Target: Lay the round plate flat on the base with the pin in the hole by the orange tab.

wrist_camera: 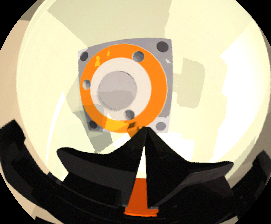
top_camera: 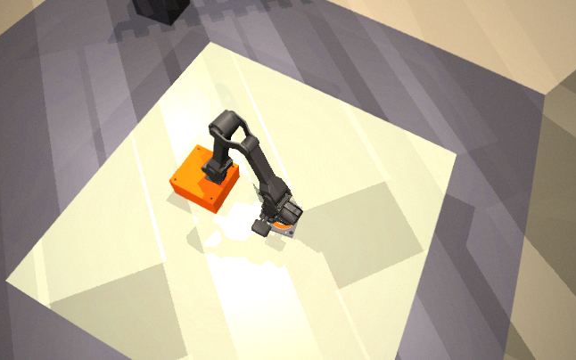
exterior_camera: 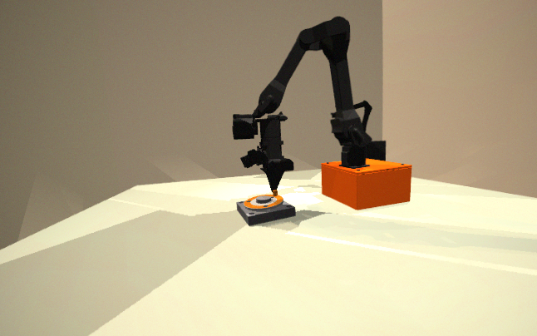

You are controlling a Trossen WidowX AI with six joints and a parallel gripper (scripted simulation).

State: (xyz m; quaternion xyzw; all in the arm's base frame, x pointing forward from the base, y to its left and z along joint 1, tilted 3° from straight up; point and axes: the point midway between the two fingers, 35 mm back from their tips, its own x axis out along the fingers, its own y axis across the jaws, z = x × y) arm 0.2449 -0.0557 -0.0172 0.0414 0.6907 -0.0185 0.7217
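The round plate (top_camera: 282,225) (exterior_camera: 278,203) (wrist_camera: 159,90), an orange ring with a pale inner ring, sits around the grey post (exterior_camera: 263,200) (wrist_camera: 117,90) on the square grey base (exterior_camera: 270,217) (wrist_camera: 148,43). In the exterior view it looks slightly tilted, higher on the tab side. The orange tab (exterior_camera: 275,193) is at the plate's edge nearest the arm's box. My gripper (exterior_camera: 274,190) (wrist_camera: 145,130) is shut with nothing seen between the fingers. Its tips are right at the tab; whether they touch it is unclear. I cannot make out the pin. The top view hides the tips behind the arm.
The orange box (top_camera: 196,176) (exterior_camera: 339,188) under the arm's foot stands a short way from the base, on the tab side. A black object (top_camera: 162,9) is at the top edge of the top view, off the pale table top (top_camera: 348,160).
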